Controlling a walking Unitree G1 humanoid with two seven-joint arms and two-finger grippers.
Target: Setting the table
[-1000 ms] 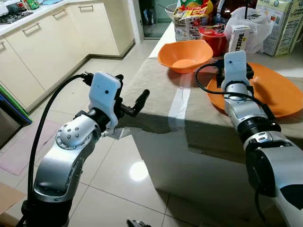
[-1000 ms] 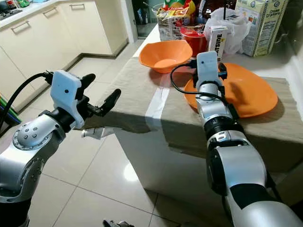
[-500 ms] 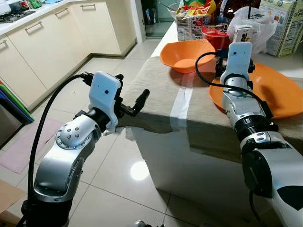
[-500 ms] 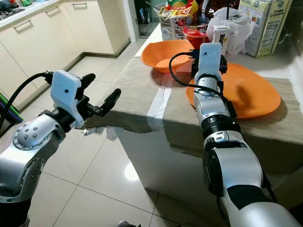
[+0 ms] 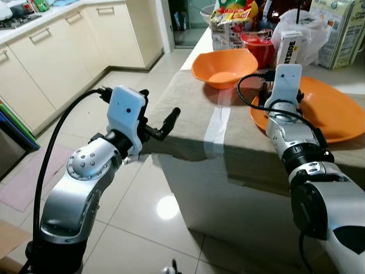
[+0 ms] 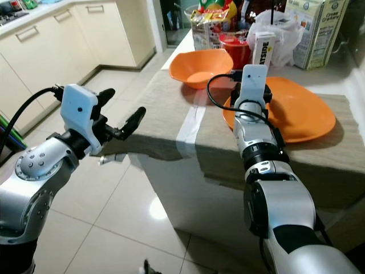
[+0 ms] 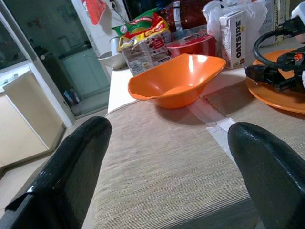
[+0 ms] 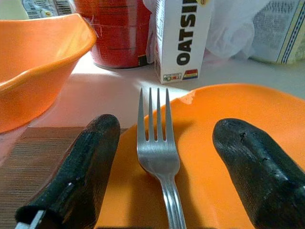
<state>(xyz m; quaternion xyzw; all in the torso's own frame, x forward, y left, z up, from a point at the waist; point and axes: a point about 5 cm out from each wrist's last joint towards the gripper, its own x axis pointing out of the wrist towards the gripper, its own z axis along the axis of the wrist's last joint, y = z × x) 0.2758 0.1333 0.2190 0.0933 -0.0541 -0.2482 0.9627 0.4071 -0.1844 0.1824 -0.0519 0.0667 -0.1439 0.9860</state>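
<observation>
An orange plate (image 5: 333,108) lies on the beige mat (image 5: 188,108) at the table's near right. A steel fork (image 8: 157,152) rests on the plate's left part, tines pointing toward the Oatside carton (image 8: 183,38). My right gripper (image 8: 164,126) is low over the plate and open, one finger on either side of the fork and apart from it. An orange bowl (image 5: 223,67) sits further back on the mat. My left gripper (image 5: 158,104) hangs open in the air just off the table's left corner, facing the bowl (image 7: 176,81), with nothing in it.
Behind the plate and bowl stand a red tub (image 5: 258,47), a snack bag (image 5: 231,20), a white plastic bag (image 5: 311,34) and a tall carton (image 5: 342,31). Cream kitchen cabinets (image 5: 57,51) line the left wall, with tiled floor (image 5: 142,205) between them and the table.
My right gripper has turned a little over the plate's left part. The left arm has stayed where it was.
</observation>
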